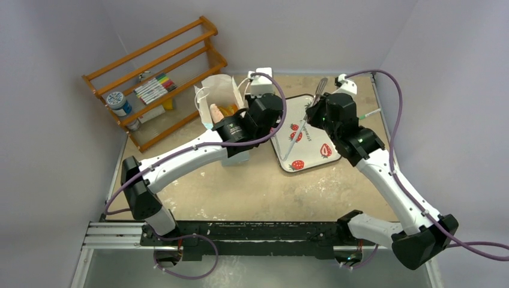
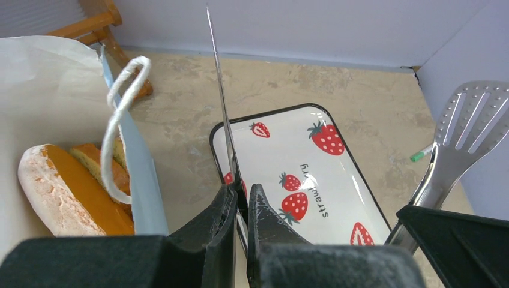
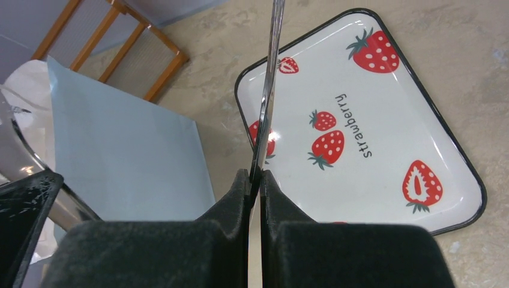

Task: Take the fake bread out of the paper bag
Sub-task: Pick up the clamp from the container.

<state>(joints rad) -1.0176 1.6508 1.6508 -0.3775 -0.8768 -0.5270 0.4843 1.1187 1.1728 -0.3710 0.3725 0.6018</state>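
The left tool [image 2: 242, 207] is clamping one thin arm of the long metal tongs [image 2: 219, 90]; the right tool [image 3: 255, 180] is pinching the other. The golden toy bread [image 2: 66, 192] is lying inside the pale-blue paper bag [image 2: 144, 186], none out yet.

The fake bread [image 2: 60, 186] is partly hidden by the paper bag [image 2: 147, 198] wall and the left hand [image 2: 241, 195]; the tongs [image 3: 265, 108] are cut off by the top edge.
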